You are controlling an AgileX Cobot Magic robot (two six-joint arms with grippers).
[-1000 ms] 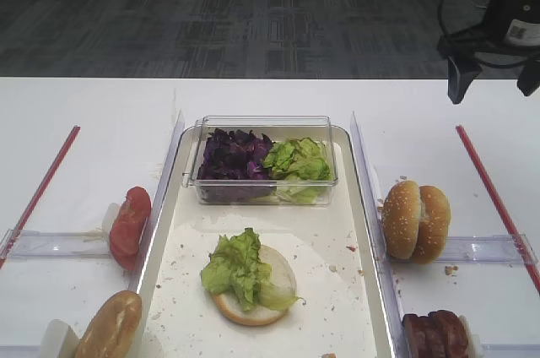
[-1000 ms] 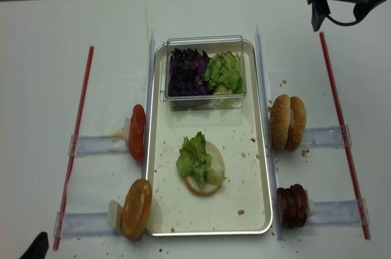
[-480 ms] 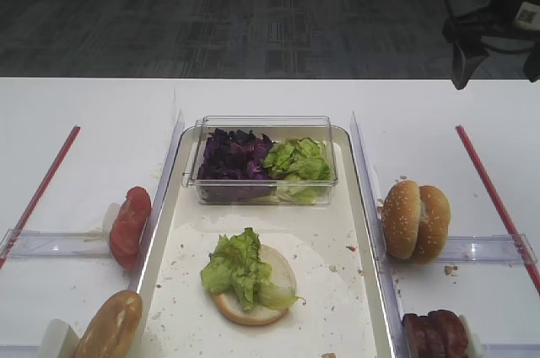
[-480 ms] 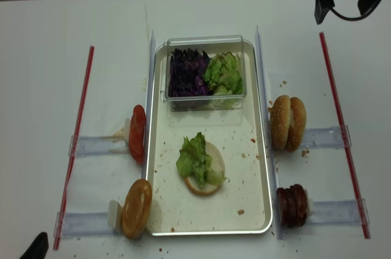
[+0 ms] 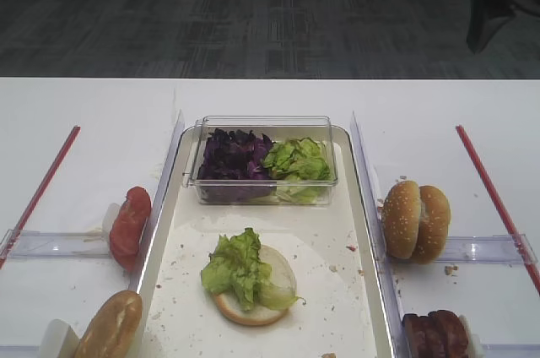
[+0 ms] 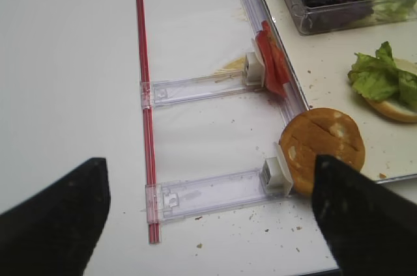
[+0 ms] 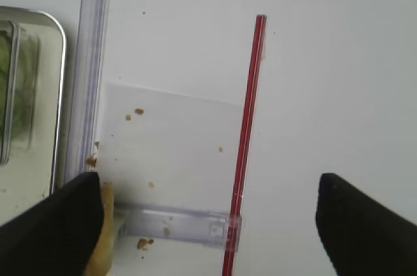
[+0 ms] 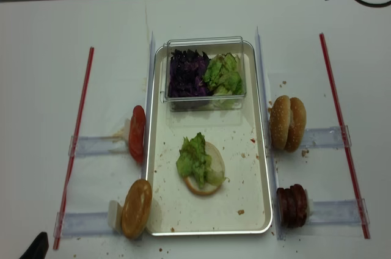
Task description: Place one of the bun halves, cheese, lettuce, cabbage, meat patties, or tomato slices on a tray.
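Bun half [image 8: 203,173] w/ green lettuce [image 8: 194,159] on top sits in the middle of the tray [image 8: 256,176]. Purple cabbage [image 8: 187,73] is in the clear box [image 8: 204,41] at the tray's far end. Right gripper [image 7: 208,220] is wide open over the table [image 7: 339,61], holding nothing. Left gripper [image 6: 208,207] is open too, at the near left corner of the table.

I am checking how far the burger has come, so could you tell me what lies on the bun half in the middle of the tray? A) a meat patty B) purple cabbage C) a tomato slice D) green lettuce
D: ruffled green lettuce lies on the pale bun half on the tray; the tomato slices and meat patties stand outside the tray, and the purple cabbage sits in the clear box.
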